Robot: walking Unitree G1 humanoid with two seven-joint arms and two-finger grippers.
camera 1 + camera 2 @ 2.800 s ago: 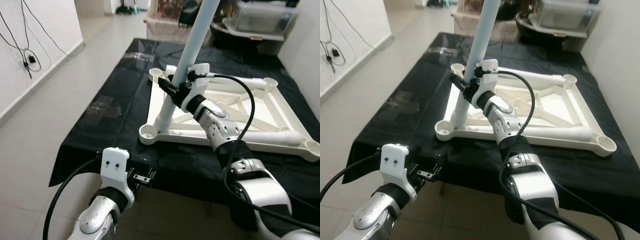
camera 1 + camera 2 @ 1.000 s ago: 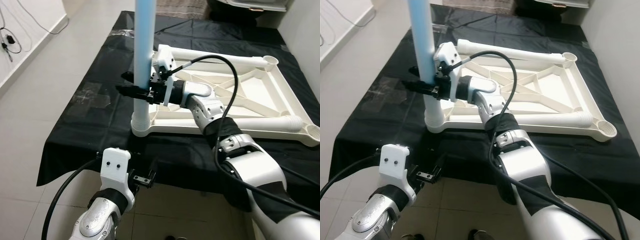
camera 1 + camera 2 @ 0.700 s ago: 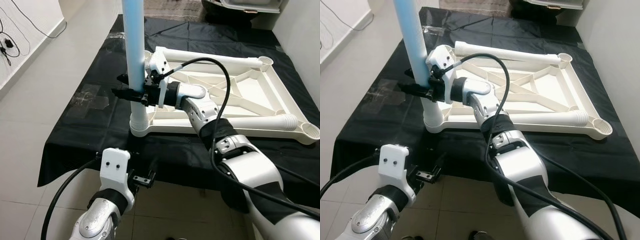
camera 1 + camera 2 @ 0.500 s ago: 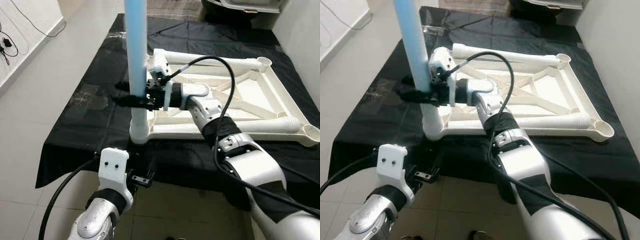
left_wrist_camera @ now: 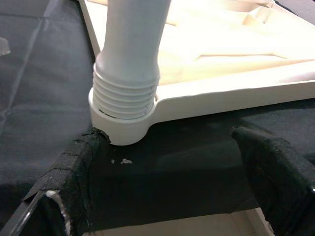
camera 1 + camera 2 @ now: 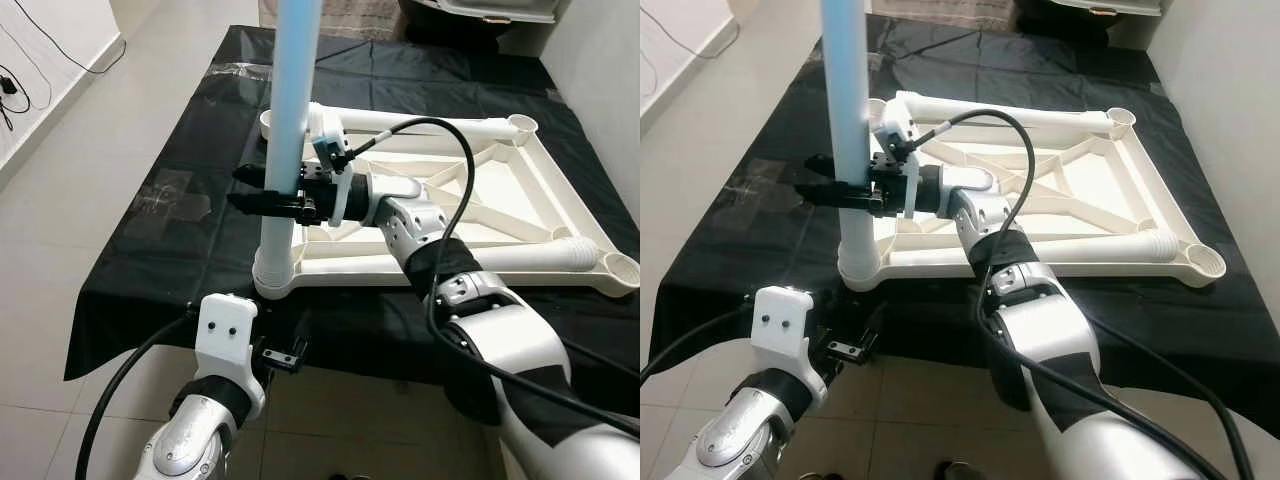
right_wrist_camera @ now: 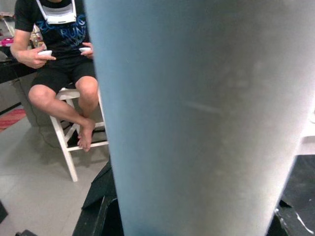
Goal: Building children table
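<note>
Step in hand: fitting a leg to the upturned table frame (image 6: 520, 215). By my judgement, the leg is being seated or turned home in its corner socket.
Table leg (image 6: 285, 150): pale blue-white tube, upright, its ribbed foot (image 5: 126, 96) entered in the frame's near-left corner socket (image 6: 272, 283), at about 7 o'clock of the frame.
Right gripper (image 6: 250, 189): reaches across from 3 o'clock of the leg, black fingers clamped either side of the tube, well above the socket.
Left gripper (image 5: 162, 182): held low at the near edge of the black cloth (image 6: 170, 250), just below the socket; fingers spread apart, holding nothing.
Frame: white, lying upside down on the cloth, ribs facing up.
Sockets and contents: near-left holds the leg. Far-left (image 6: 270, 122), far-right (image 6: 521, 124) and near-right (image 6: 620, 268) sockets stand empty.
Second leg (image 6: 420, 123): lies loose along the far rail, at 12 o'clock of the frame.
Next move, as judged: confirm the thread is fully down, release, then take up the loose leg for an empty socket.
Bystander: a seated person (image 7: 59, 54) appears in the right wrist view, beyond the leg.
</note>
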